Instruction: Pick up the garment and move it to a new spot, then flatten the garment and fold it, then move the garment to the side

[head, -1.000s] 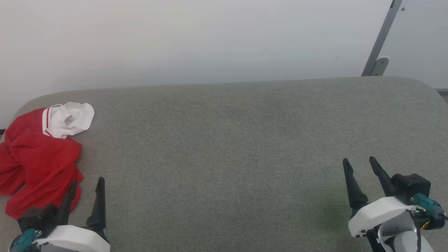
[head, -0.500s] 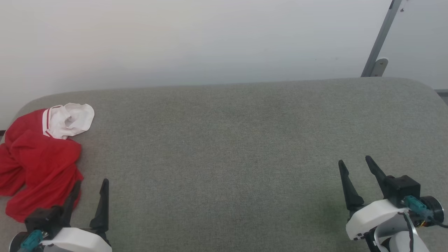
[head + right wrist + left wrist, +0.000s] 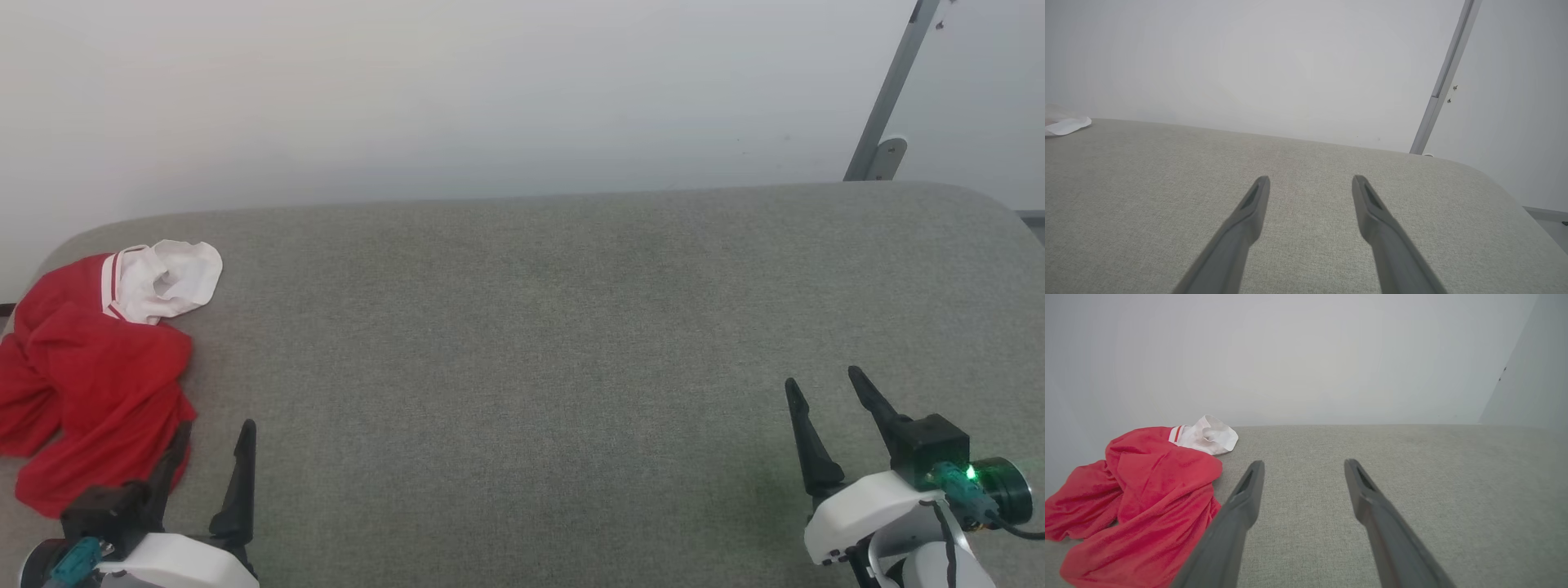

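You will find the crumpled red jersey [image 3: 90, 384] just left of your left gripper [image 3: 216, 426], jaws wide and empty; the right gripper [image 3: 822, 378], likewise spread, stands well apart from it.

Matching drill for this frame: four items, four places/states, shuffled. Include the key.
Items:
1. red jersey
2. left gripper
3. right gripper
4. grey metal strut

Places/states:
A. slanting up the wall at the upper right
B. open, over a bare part of the grey padded surface, lower right
C. crumpled at the surface's left end, white sleeve on top
D. open, right beside the red cloth, lower left

Pairs: 1-C, 2-D, 3-B, 4-A
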Robot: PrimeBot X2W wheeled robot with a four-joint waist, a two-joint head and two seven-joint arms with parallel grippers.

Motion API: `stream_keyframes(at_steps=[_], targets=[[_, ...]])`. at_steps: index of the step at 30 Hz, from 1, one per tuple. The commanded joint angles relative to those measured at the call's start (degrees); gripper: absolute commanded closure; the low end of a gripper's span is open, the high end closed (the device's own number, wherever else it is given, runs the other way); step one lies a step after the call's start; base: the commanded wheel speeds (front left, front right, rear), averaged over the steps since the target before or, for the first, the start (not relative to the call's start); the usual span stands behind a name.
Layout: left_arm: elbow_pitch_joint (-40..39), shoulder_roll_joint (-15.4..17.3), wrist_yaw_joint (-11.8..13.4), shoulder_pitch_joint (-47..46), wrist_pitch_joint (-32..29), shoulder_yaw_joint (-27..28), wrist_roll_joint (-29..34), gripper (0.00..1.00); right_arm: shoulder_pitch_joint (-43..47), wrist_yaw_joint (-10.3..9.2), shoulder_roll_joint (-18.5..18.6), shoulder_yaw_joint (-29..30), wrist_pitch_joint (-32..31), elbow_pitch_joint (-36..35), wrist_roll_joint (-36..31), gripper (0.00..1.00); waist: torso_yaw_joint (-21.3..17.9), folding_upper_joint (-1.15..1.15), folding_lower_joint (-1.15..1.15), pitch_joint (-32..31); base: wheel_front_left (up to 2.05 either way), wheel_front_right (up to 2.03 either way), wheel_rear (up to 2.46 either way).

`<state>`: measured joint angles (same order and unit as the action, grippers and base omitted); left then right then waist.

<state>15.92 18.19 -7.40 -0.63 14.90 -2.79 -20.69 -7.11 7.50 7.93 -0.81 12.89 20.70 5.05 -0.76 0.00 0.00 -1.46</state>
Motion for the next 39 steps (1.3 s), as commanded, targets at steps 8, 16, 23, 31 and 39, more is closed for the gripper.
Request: stream_keyframes(at_steps=[8, 16, 23, 31, 39], targets=[[0.1, 0.3, -0.1, 0.7, 0.4, -0.1, -0.3, 0.00, -0.5, -0.02, 0.1, -0.2, 0.7, 0.1, -0.1, 0.00, 0.0, 0.00, 0.00, 0.0, 0.00, 0.00, 0.00], [0.2, 0.4, -0.1, 0.5, 0.4, 0.1, 0.2, 0.00, -0.5, -0.02, 0.0, -0.1, 0.9, 0.2, -0.1, 0.00, 0.1, 0.00, 0.00, -0.1, 0.00, 0.00, 0.00], [0.5, 0.4, -0.1, 0.2, 0.4, 0.0, 0.1, 0.00, -0.3, -0.02, -0.4, 0.3, 1.0, -0.1, -0.5, 0.00, 0.2, 0.00, 0.00, -0.1, 0.00, 0.00, 0.00], [1.1, 0.6, -0.1, 0.2, 0.4, -0.2, -0.4, 0.00, -0.2, -0.02, -0.5, 0.6, 1.5, 0.4, -0.6, 0.00, 0.3, 0.00, 0.00, -0.4, 0.00, 0.00, 0.00], [2.2, 0.8, -0.1, -0.3, 0.4, -1.3, -1.1, 0.00, 0.8, -0.02, -0.1, 1.4, 2.1, 0.6, -0.3, 0.00, 0.7, 0.00, 0.00, -1.1, 0.00, 0.00, 0.00]])
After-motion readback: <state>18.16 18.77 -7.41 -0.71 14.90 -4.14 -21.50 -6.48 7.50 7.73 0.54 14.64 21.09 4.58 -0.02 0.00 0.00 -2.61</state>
